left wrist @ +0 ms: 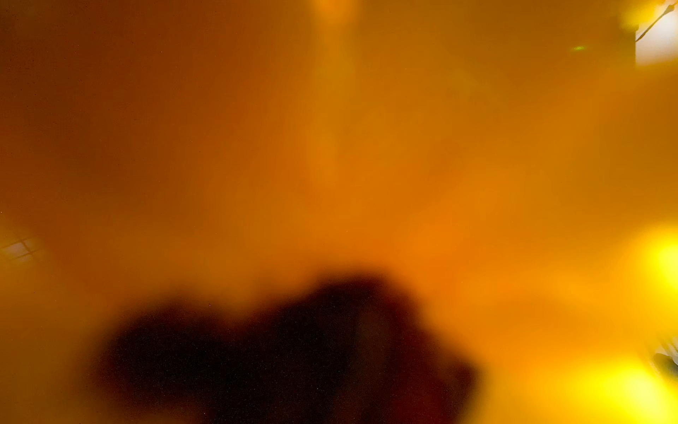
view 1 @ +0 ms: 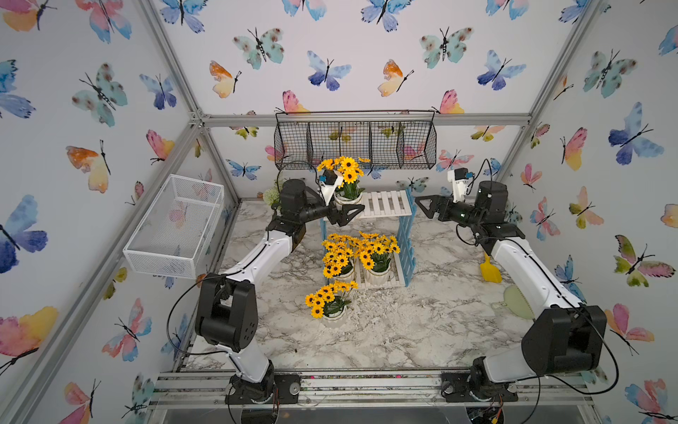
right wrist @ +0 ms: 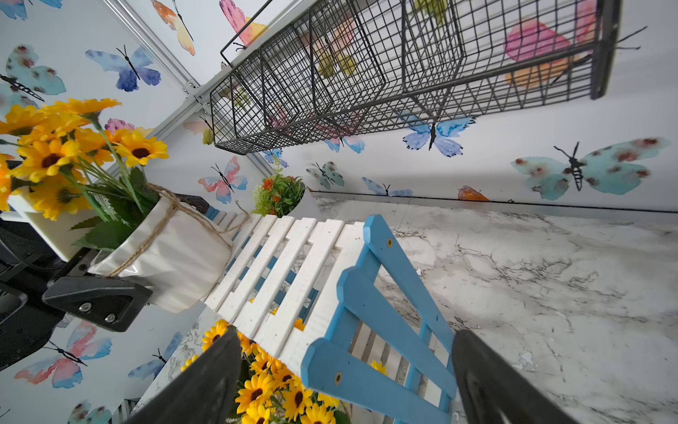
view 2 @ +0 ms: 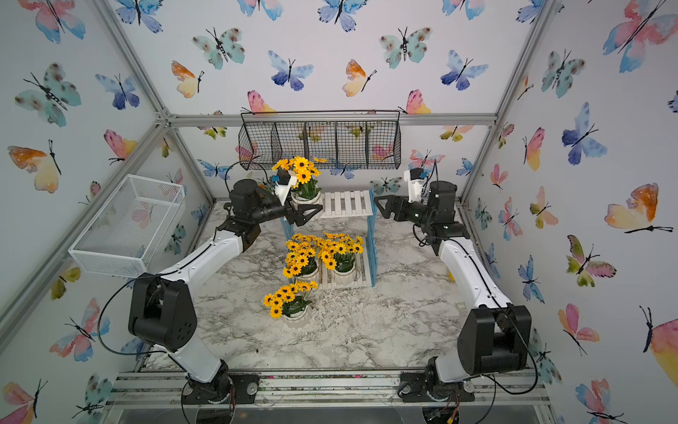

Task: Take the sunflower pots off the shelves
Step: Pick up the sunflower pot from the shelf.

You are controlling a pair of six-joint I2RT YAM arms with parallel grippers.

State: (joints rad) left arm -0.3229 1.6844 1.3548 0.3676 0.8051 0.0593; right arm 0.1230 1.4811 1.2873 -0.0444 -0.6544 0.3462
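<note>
The shelves (view 1: 387,203), the blue-and-white rack mid-table, hold three sunflower pots right now. The two lower pots (view 1: 378,273) sit side by side on the bottom board. The table pot (view 1: 333,317) stands clear just in front of the rack, so that one looks done.

All eyes on the top pot (right wrist: 176,257), right at the left end of the upper board. The left gripper (view 1: 348,210) reaches in from beyond that end and straddles it. The near finger (right wrist: 95,301) is at the pot's lower wall on the front side, and the far finger (right wrist: 190,201) peeks out behind. So the pot lies between the fingers, blooms up, its axis crossing the line between them.

Have the jaws bitten? I can't tell; they stand wide around it, and the left wrist view is all yellow blur. The pot seems to lean in the right wrist view, but that camera is rolled, so no promises.

The right gripper (view 1: 425,207) hovers spread open and empty just off the rack's right end, with the bare upper board between it and the pot. It's clearly the left arm's pot. My call: lift up and away off the left end.
</note>
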